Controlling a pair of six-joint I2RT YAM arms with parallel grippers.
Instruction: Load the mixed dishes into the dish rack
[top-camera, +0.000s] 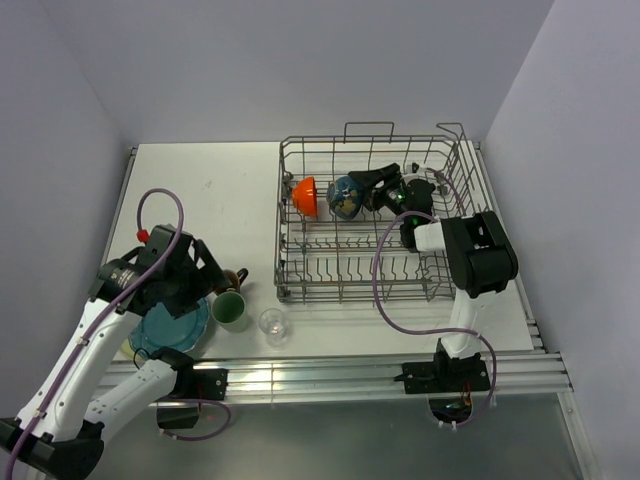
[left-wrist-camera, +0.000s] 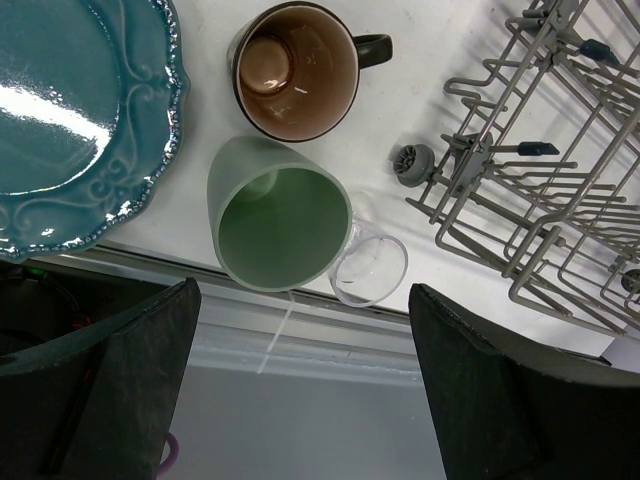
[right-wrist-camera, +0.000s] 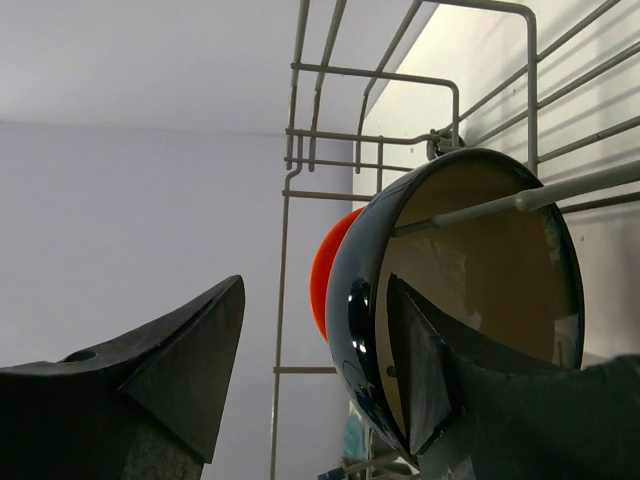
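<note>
Right gripper (right-wrist-camera: 315, 300) open, fingers spread on either side of the blue bowl's (right-wrist-camera: 352, 300) rim: one finger (right-wrist-camera: 440, 370) in front of the cream inside, the other (right-wrist-camera: 170, 370) off to the outer side and not touching it. Blue bowl stands on edge between tines in the far row of the rack (top-camera: 283, 222), cream face toward the right arm. Orange bowl (top-camera: 305, 196) also on edge, just beside the blue one, nearer the rack's left wall. Rack sits on the right half of the table (top-camera: 220, 190), long side along the near edge. Left gripper (left-wrist-camera: 305, 295) wide open, nothing between the fingers, hanging above the table's near edge on the left side. Below it the green mug (left-wrist-camera: 280, 220), mouth up toward the camera, with the glass (left-wrist-camera: 370, 270) just beside it on the rack side; can't tell if they touch. Brown mug (left-wrist-camera: 295, 70) upright just behind the green one, handle pointing to the rack. Teal plate (left-wrist-camera: 70, 110) flat at the near-left corner, just beside both mugs. All four of these sit outside the rack, off its near-left corner.
</note>
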